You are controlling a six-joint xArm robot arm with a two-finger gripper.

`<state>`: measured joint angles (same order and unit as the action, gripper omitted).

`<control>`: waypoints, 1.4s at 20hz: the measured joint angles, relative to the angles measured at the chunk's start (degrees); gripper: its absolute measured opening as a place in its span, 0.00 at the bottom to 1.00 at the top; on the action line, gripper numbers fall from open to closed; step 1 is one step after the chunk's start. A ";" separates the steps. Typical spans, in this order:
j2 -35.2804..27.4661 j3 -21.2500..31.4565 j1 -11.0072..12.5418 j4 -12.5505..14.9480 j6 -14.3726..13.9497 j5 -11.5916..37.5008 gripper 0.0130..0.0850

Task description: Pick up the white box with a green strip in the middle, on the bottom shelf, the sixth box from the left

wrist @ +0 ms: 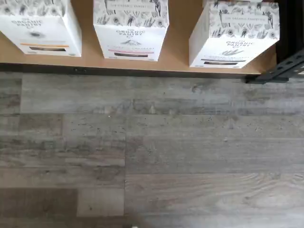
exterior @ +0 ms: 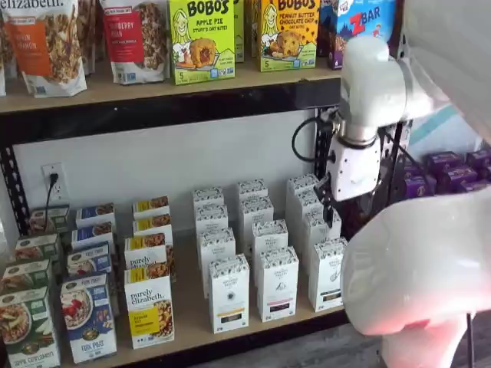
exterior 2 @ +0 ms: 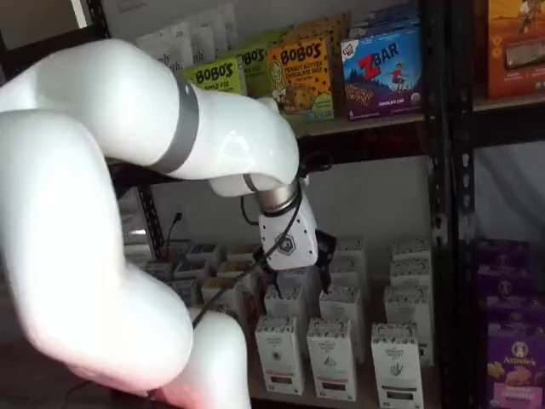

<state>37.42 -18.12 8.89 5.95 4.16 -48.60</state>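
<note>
White box (wrist: 232,35) reads "Organic Pantry" (upright)

end effector (exterior: 330,205) aloft, fingers indistinct

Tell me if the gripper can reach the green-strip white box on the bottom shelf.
Probably yes: the white box stands at the front edge of the bottom shelf, with nothing in front of it, and the gripper hangs higher up.
</note>
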 joint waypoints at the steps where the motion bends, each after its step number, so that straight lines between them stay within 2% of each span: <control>1: -1.64 0.67 0.06 0.28 -0.27 2.23 1.00; 5: -9.81 2.28 0.31 1.05 -1.30 12.36 1.00; 8: -15.92 1.98 0.80 1.57 -1.60 18.15 1.00; 10: -21.43 1.20 1.72 1.59 -0.96 23.34 1.00; 13: -28.67 -0.84 3.44 0.86 1.19 28.61 1.00; 17: -38.03 -4.65 6.20 4.53 0.32 33.93 1.00; 20: -44.43 -7.93 7.59 4.39 1.80 36.72 1.00; 24: -49.84 -11.12 8.77 5.86 1.56 38.50 1.00; 26: -52.51 -12.80 9.30 5.87 2.05 39.90 1.00; 28: -54.59 -14.42 9.30 3.39 4.48 40.59 1.00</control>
<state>-17.17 -32.54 18.19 9.35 8.64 -8.01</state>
